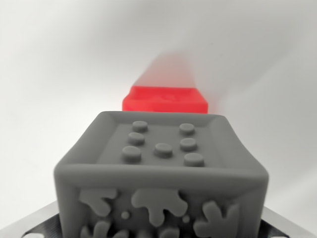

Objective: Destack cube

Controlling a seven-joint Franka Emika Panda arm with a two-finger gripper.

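Wrist view: a matte grey cube [161, 178] of moulded plastic fills the lower frame, its recessed top face framed by a raised rim and carrying seven round studs, its near face embossed with irregular splat-shaped reliefs. Beyond it, further from the camera, lies a glossy red cube [166, 99], blurred, with a similarly rimmed top, resting on the plain white surface [59, 74]. The pincer shows only as dark textured parts at the bottom corners on either side of the grey cube [34, 225], and it is clenched on the cube.
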